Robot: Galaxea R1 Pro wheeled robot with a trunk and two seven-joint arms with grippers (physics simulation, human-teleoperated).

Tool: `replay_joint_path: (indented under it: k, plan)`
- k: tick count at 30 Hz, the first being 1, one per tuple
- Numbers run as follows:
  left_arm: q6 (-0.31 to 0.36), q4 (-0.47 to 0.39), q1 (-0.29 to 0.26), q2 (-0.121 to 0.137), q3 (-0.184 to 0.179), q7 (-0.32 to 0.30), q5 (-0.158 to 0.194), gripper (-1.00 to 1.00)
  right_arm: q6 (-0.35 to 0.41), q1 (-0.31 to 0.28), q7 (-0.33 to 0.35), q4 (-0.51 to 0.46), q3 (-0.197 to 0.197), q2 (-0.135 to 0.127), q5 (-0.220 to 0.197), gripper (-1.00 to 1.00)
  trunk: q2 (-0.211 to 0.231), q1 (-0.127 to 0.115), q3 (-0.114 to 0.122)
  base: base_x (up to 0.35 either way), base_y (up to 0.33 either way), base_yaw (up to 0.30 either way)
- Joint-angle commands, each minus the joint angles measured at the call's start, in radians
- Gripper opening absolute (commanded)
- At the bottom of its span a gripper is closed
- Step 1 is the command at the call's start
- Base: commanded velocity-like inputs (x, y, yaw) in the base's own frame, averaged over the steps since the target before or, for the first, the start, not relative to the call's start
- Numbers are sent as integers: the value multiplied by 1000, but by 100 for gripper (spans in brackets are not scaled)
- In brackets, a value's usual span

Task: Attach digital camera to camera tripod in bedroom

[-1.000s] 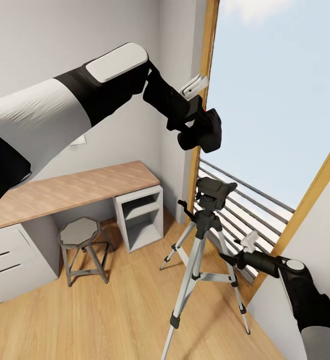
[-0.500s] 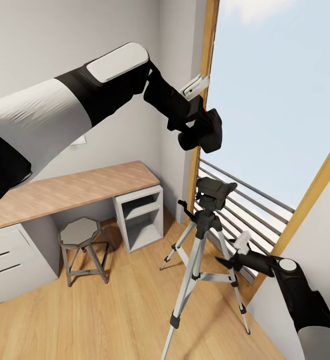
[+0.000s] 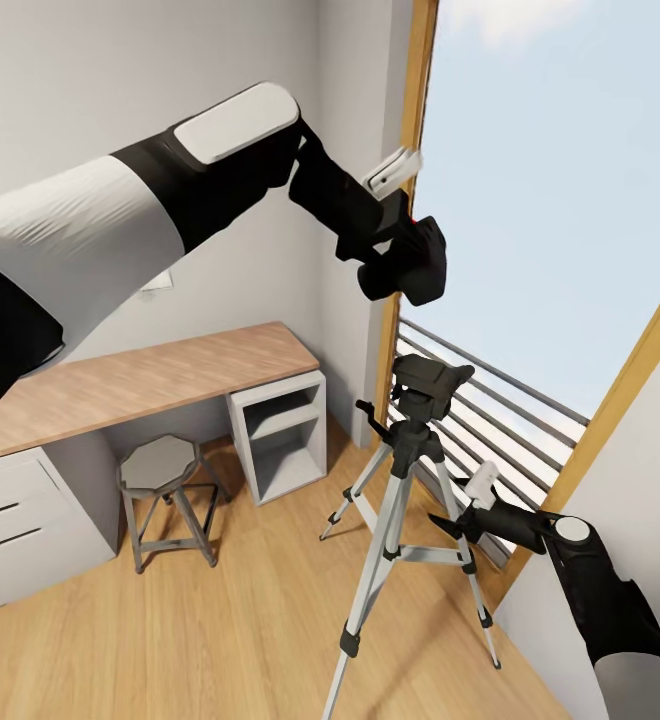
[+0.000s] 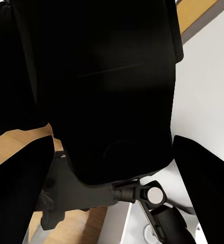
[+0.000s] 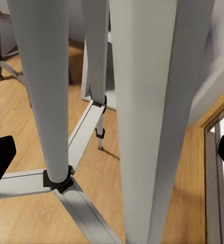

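Note:
My left gripper (image 3: 398,250) is shut on the black digital camera (image 3: 420,265), held high in front of the window. The camera hangs a short way above the black head (image 3: 428,378) of the camera tripod (image 3: 395,520), apart from it. In the left wrist view the camera's dark body (image 4: 117,86) covers most of the picture, with the tripod head (image 4: 76,190) and its handle knob (image 4: 154,194) beyond it. My right gripper (image 3: 442,521) is open, low beside the tripod's right leg. Silver legs (image 5: 142,112) stand close between its spread fingertips (image 5: 0,157).
A wood-topped grey desk (image 3: 140,385) with drawers (image 3: 15,520) lines the back wall, with a grey cube shelf (image 3: 285,435) at its right end. A grey octagonal stool (image 3: 160,465) stands under it. The tall wood-framed window (image 3: 415,120) and its railing (image 3: 515,415) are right behind the tripod.
My right arm has moved left, bringing its open gripper closer to the tripod's right leg. The left gripper with the camera has drifted very slightly to the right.

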Motion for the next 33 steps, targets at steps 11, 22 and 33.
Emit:
replay_joint_path:
  k: [11,22,33]
  plan:
    - [0,-12,-48,-4,-7,6,126,-100,2,-1,4,-2,0,0,5,100,-2,1,-2,0,0,-1]
    - [0,-19,-39,-20,-16,8,126,-100,-11,-5,4,-1,-3,1,5,100,-2,1,-2,0,0,0]
    - [0,-37,-36,-33,-122,15,126,-100,-16,-7,4,-1,-4,2,5,100,-2,1,-2,0,0,0]
